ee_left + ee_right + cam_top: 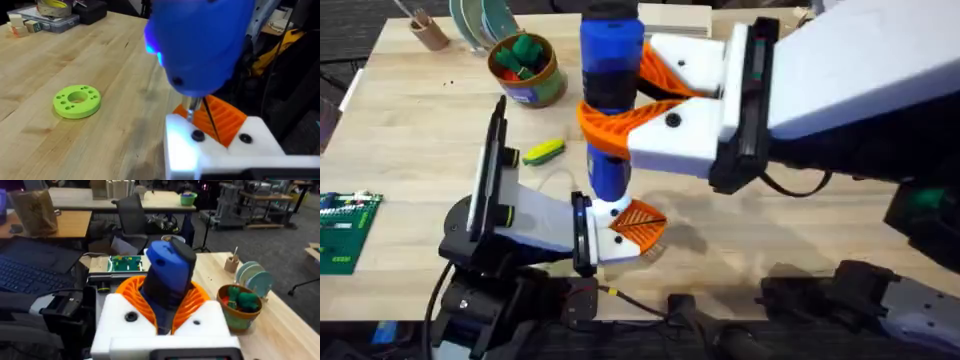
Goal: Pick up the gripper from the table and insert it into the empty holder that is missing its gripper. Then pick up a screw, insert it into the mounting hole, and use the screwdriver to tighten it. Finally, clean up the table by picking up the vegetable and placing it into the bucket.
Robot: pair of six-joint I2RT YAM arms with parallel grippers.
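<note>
— Overhead view: the right gripper (pixel 620 115) is pinching the screwdriver (pixel 610 100) upright, tip bearing down on the holder (pixel 620 240) at the left gripper (pixel 635 228); I'm not seeing how that one's fingers stand.

— The bit could be slipping off if it's tilting.

— The vegetable (pixel 544 151) is lying beside the bucket (pixel 528 68) on the wooden table (pixel 410 120); desks are standing behind.

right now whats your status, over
Right gripper shut on the screwdriver, tip down at the holder on the left arm. Vegetable on the table, not yet in the bucket. Nothing blocking.
</note>
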